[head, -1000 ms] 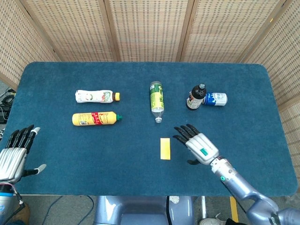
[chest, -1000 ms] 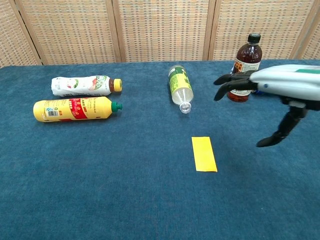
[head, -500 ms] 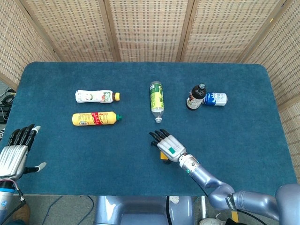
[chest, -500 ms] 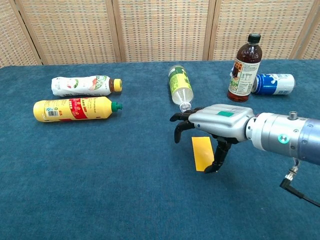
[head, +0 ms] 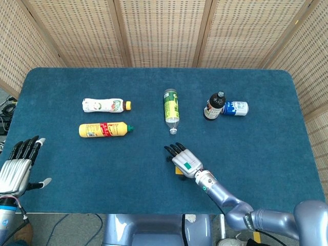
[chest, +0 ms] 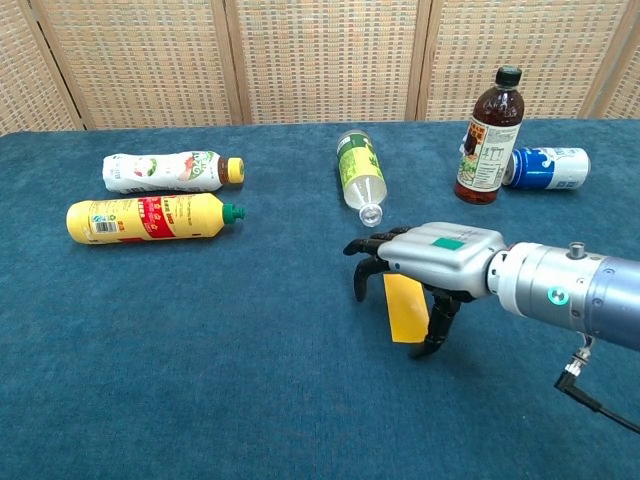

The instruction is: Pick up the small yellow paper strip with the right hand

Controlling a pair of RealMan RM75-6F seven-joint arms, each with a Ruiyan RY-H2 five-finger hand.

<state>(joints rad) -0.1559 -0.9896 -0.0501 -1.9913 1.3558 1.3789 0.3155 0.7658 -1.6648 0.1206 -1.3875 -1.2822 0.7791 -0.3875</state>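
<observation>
Only the chest view shows the yellow strip beneath the right hand.

Right hand lies over the yellow paper strip.

The right robot hand hangs over the paper strip, with bottles lying behind.

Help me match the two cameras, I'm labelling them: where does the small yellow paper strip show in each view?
Head view: the small yellow paper strip is almost wholly hidden under the right hand, low and centre; only a sliver peeks out.
Chest view: the strip lies flat right of centre, its upper end under the right hand.
Shared landmark: the clear green-labelled plastic bottle lying just beyond the hand.
</observation>
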